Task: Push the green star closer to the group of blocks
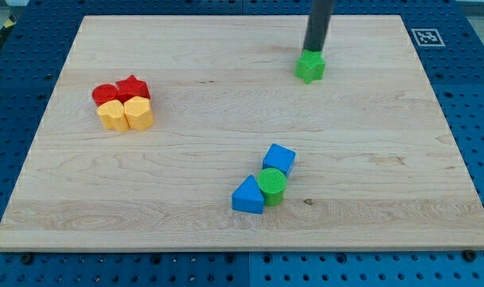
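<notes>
- One green star is sitting at the wooden board's upper right.
- My tip is touching its top edge; having no jaws, I am holding nothing.

I see a light wooden board with thin brown lines in it. Around it is a blue table with dots. My tip is dark grey. The star is green. I see red, yellow, blue and one green round block.
</notes>
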Tool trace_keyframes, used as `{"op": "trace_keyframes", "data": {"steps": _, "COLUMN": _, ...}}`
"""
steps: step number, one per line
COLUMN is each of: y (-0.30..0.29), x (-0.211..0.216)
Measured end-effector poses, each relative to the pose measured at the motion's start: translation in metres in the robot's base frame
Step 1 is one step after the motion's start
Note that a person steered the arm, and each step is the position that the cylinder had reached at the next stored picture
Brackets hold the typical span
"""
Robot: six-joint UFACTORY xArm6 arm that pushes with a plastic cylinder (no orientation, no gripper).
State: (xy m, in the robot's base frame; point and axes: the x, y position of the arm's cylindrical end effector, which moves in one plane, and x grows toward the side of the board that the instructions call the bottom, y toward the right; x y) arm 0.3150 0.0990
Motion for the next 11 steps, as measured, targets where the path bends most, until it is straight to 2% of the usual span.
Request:
{"op": "trace_keyframes", "data": {"steps": 1, "y": -0.023, "x": 0.040}}
{"op": "trace_keyframes", "data": {"steps": 2, "y": -0.016, "x": 0.034}}
{"op": "trace_keyframes", "data": {"steps": 3, "y": 0.049, "x": 0.020}}
{"op": "trace_keyframes", "data": {"steps": 4, "y": 0.075, "x": 0.029}}
{"op": "trace_keyframes", "data": {"steps": 6, "y": -0.032, "x": 0.045}}
{"op": "trace_keyframes", "data": {"steps": 7, "y": -0.043, "x": 0.051}}
{"op": "trace_keyframes", "data": {"steps": 9, "y": 0.040, "x": 0.056}}
{"op": "trace_keyframes", "data": {"steps": 10, "y": 0.007, "x": 0.078}}
{"op": "trace_keyframes", "data": {"steps": 11, "y": -0.055, "x": 0.103}}
